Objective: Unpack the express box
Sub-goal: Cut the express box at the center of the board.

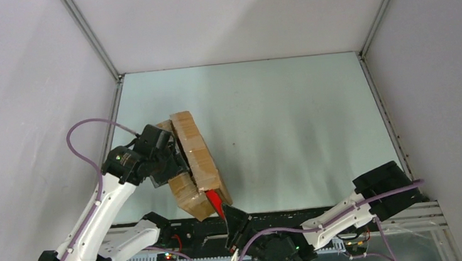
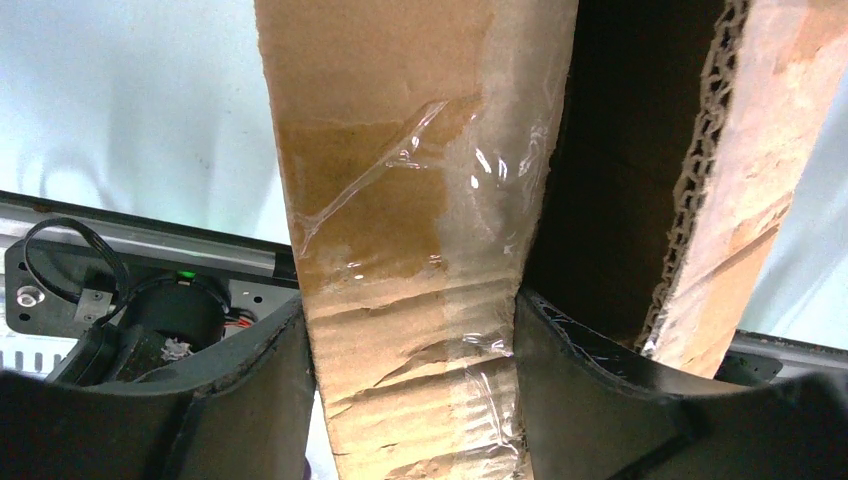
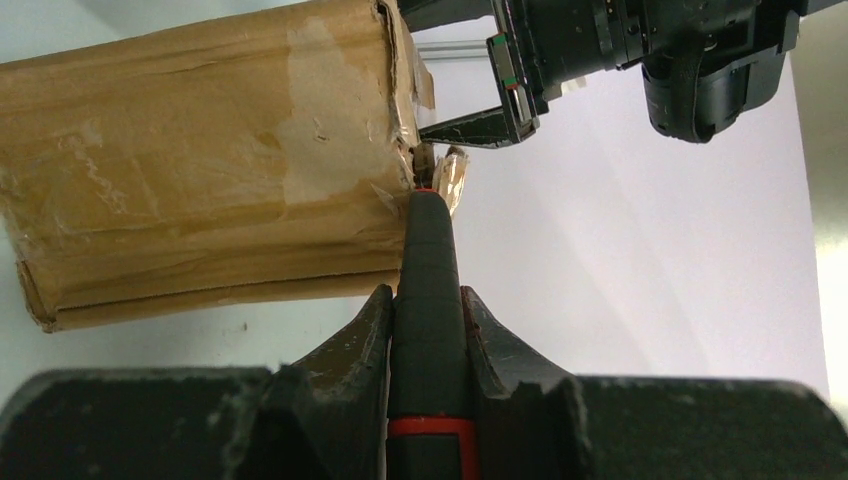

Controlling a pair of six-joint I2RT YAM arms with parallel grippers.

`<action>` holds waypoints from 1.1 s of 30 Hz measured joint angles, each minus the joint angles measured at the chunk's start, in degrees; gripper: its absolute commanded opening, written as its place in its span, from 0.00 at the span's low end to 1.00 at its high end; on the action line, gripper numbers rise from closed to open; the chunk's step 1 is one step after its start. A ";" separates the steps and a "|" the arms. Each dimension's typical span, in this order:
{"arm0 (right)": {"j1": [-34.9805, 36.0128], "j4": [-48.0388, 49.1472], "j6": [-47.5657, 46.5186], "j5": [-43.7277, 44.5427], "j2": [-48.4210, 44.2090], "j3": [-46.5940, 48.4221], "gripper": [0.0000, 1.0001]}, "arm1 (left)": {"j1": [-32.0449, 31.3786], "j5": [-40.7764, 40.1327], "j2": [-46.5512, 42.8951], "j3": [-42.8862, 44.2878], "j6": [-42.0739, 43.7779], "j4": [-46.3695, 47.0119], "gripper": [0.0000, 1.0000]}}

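The express box (image 1: 194,162) is a brown taped carton standing tilted at the table's near left. My left gripper (image 1: 170,165) is at its left side. In the left wrist view this gripper (image 2: 410,305) is shut on a cardboard wall of the express box (image 2: 400,200), one finger outside and one inside the dark opening. My right gripper (image 1: 233,224) is shut on a red and black utility knife (image 1: 216,201). In the right wrist view the knife (image 3: 428,260) runs forward from the gripper (image 3: 425,293), and its tip touches the torn corner of the box (image 3: 200,160).
The metal frame rail (image 1: 299,213) runs along the table's near edge under the right arm. White walls enclose the table (image 1: 291,125) on three sides. The left arm's wrist (image 3: 640,50) hangs just past the box corner in the right wrist view.
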 measured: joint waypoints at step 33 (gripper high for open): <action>-0.83 -16.63 61.33 5.68 -21.33 11.69 0.00 | -2.16 2.62 -3.23 3.45 -2.86 -0.72 1.00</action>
